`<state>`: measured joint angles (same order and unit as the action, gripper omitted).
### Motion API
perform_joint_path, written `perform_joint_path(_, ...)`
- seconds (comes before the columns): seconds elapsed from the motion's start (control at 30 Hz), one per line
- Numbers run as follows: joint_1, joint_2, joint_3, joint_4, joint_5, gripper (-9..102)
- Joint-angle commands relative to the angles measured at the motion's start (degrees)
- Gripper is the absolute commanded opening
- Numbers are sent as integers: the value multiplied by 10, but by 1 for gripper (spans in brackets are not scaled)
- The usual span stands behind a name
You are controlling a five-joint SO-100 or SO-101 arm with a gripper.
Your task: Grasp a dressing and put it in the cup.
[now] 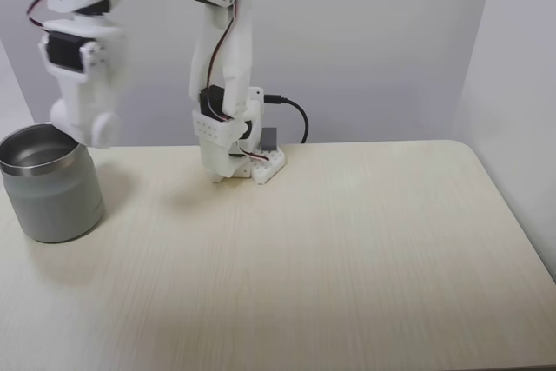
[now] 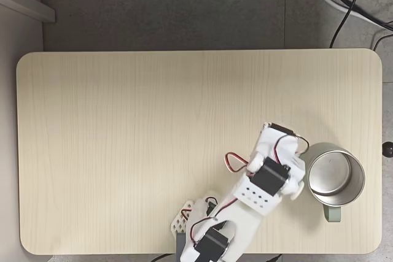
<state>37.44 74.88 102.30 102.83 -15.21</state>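
The cup (image 1: 54,202) stands at the table's left end in a fixed view, pale grey-green with a shiny steel rim. From above, the cup (image 2: 332,212) sits near the lower right corner, and its steel inside looks bare. My gripper (image 1: 87,130) hangs blurred just to the right of and above the cup's rim. Seen from above, the gripper (image 2: 298,186) is right beside the cup's left rim. Whether its jaws are open or shut is hidden by the arm and the blur. The dressing is hidden or out of view.
The arm's white base (image 1: 246,162) is bolted at the table's (image 1: 330,249) far edge, with a black cable (image 1: 295,115) behind it. The wide wooden tabletop (image 2: 135,145) stretches away from the cup. Cables (image 2: 350,4) lie on the floor beyond the table.
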Motion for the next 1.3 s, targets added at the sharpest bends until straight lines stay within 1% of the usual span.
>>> perform_joint_path(0.0,65,5,18,22,-25,0)
perform_joint_path(0.23,220,65,38,22,-83,0)
perform_joint_path(0.37,271,96,42,22,-115,0)
perform_joint_path(0.7,265,142,93,21,-98,0)
perform_joint_path(0.87,258,182,149,21,-77,1)
perform_joint_path(1.13,251,191,172,21,-66,3)
perform_joint_path(1.2,250,189,172,21,-63,4)
perform_joint_path(1.27,250,188,175,21,-58,9)
